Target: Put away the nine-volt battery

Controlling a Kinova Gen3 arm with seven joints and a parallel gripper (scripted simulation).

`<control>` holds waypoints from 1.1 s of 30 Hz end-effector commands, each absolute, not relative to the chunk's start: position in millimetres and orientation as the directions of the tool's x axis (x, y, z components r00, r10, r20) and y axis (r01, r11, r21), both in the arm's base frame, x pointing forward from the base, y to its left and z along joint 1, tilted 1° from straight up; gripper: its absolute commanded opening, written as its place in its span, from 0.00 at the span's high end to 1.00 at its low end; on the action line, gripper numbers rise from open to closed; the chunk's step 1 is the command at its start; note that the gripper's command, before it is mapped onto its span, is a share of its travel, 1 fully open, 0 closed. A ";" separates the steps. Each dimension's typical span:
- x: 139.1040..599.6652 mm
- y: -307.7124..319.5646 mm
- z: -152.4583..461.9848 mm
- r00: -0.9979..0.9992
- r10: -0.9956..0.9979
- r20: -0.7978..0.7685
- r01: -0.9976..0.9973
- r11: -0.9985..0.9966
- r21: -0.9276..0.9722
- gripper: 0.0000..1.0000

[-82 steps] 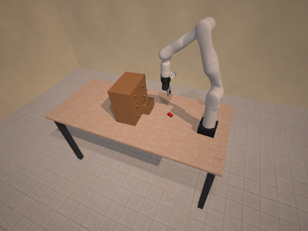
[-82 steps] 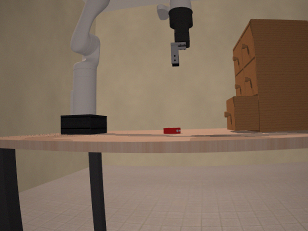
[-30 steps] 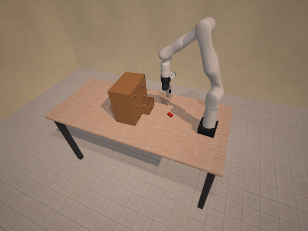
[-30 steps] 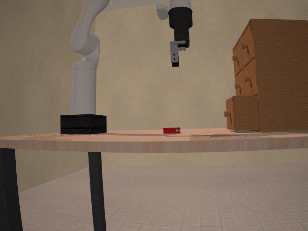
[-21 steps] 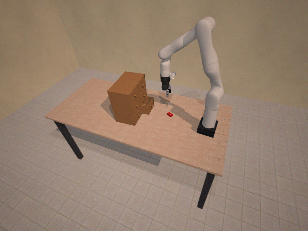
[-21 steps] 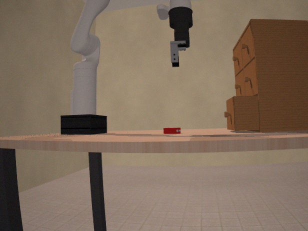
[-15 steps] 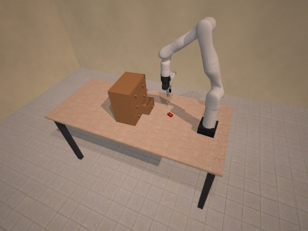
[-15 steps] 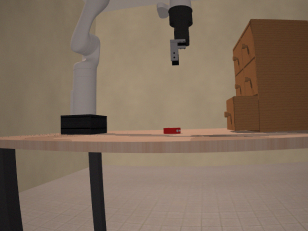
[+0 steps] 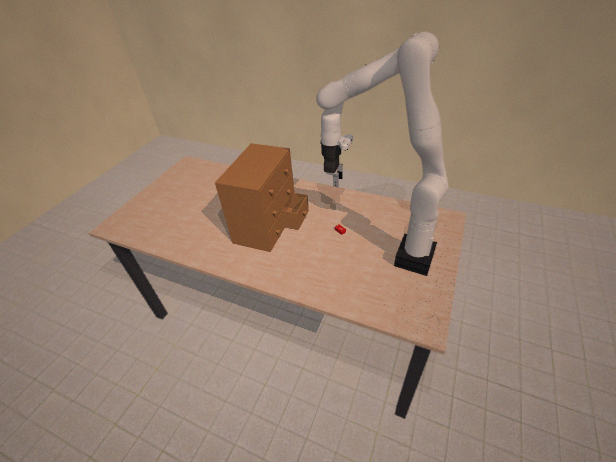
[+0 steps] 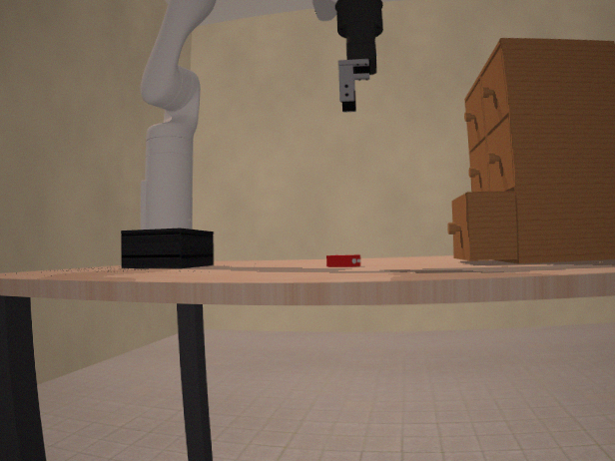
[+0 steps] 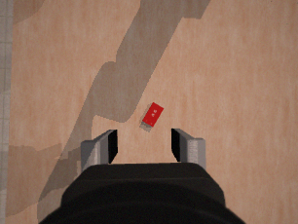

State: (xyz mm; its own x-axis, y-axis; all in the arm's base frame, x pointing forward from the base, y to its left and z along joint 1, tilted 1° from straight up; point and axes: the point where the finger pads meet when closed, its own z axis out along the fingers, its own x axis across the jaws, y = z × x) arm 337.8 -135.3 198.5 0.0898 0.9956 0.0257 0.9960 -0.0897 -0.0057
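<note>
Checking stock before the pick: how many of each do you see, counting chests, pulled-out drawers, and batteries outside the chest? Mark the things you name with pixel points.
Brown wooden chest (image 9: 245, 200) (image 10: 564, 150): 1
Pulled-out brown wooden drawer (image 9: 294, 220) (image 10: 491, 227): 1
Red rectangular battery (image 9: 340, 229) (image 10: 342, 260) (image 11: 153, 115): 1
Total: 3

Plain yellow-tan walls (image 9: 225, 60) (image 10: 270, 165). Grey tile floor (image 9: 200, 375) (image 10: 349, 389) (image 11: 5, 97). Pink-brown wood counter (image 9: 300, 260) (image 10: 309, 291) (image 11: 234, 97), dark legs (image 9: 137, 280) (image 10: 194, 379). Soft light, grey shadows on wood.
</note>
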 end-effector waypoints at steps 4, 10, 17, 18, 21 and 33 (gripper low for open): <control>339.6 -136.2 204.2 0.090 0.996 0.023 0.996 -0.090 0.003 0.00; 340.1 -136.2 204.5 0.090 0.996 0.023 0.996 -0.090 0.003 0.00; 350.6 -135.9 204.6 0.090 0.996 0.023 0.996 -0.090 0.003 0.00; 350.6 -135.9 204.6 0.090 0.996 0.023 0.996 -0.090 0.003 0.00; 360.9 -135.7 204.7 0.090 0.996 0.023 0.996 -0.090 0.003 0.00; 400.4 -134.9 204.9 0.090 0.996 0.023 0.996 -0.090 0.003 0.00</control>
